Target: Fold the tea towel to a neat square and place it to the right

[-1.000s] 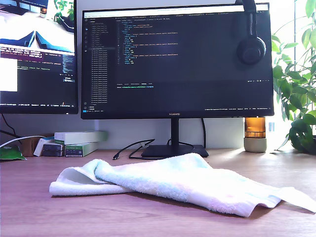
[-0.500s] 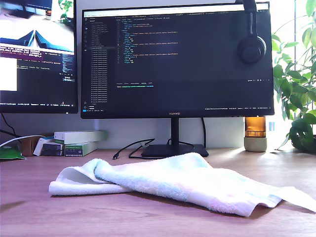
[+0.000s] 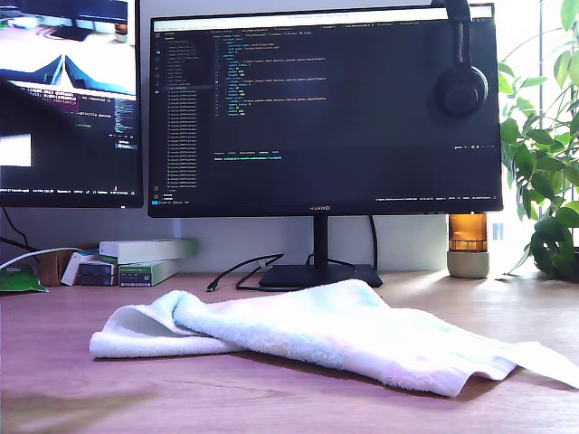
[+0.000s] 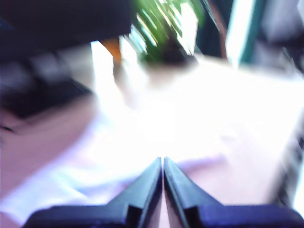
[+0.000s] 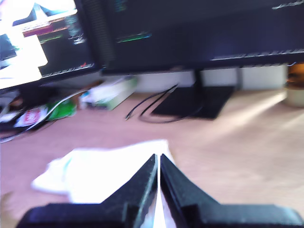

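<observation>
The tea towel (image 3: 317,334) lies rumpled and loosely doubled across the wooden desk (image 3: 271,407), a white fluffy cloth with faint pink and mint tints. A dark part of one arm shows at the exterior view's left edge. My first gripper (image 4: 163,164) is shut with nothing between its fingers, hovering over the bright, blurred towel (image 4: 85,171). My second gripper (image 5: 158,160) is also shut and empty, above one end of the towel (image 5: 104,173), facing the monitors.
Behind the towel stand a large monitor (image 3: 321,108) on its base (image 3: 317,276), a second monitor (image 3: 68,99) at the exterior view's left, stacked boxes (image 3: 145,260), a loose cable (image 3: 240,271), an amber jar (image 3: 468,244) and a plant (image 3: 543,181).
A soft shadow has spread over the desk at the exterior view's lower left. The picture on that side's monitor has shifted. The towel has not moved.
</observation>
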`<state>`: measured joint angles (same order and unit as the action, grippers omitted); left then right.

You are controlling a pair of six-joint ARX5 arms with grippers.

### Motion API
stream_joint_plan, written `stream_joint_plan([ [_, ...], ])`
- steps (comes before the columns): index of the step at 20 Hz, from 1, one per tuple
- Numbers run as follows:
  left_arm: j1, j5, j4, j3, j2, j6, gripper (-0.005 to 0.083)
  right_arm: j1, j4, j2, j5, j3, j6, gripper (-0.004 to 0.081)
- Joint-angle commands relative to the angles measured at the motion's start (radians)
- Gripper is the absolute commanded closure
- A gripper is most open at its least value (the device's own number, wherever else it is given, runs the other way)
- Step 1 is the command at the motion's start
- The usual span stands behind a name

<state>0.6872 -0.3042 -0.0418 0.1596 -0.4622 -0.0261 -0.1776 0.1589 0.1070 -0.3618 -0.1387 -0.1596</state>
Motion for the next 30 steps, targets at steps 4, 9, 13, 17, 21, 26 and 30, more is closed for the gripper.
stream_joint_plan([
  [4, 0.193, 0.129, -0.026, 0.137, -0.317, -0.186, 0.0794, -0.092, 0.092, 0.184, -0.006, -0.093, 0.049, 0.0783],
  [9, 0.262, 0.129, -0.042, 0.241, -0.580, -0.348, 0.0784, -0.136, 0.262, 0.423, -0.002, -0.254, 0.385, 0.0783],
  [13, 0.273, 0.124, -0.101, 0.277, -0.693, -0.420, 0.0768, -0.181, 0.288, 0.589, -0.001, -0.309, 0.932, 0.0783],
  [17, 0.273, 0.081, -0.218, 0.286, -0.766, -0.458, 0.0552, -0.227, 0.286, 0.731, 0.005, -0.311, 1.154, 0.0728],
  [21, 0.272, 0.077, -0.274, 0.288, -0.822, -0.480, 0.0542, -0.272, 0.218, 0.848, 0.006, -0.311, 1.323, 0.0490],
  [26, 0.272, 0.078, -0.280, 0.288, -0.822, -0.480, 0.0542, -0.344, 0.182, 0.970, 0.059, -0.311, 1.485, 0.0489],
  [30, 0.272, 0.077, -0.280, 0.288, -0.822, -0.479, 0.0542, -0.377, 0.103, 1.042, 0.088, -0.311, 1.588, 0.0489],
])
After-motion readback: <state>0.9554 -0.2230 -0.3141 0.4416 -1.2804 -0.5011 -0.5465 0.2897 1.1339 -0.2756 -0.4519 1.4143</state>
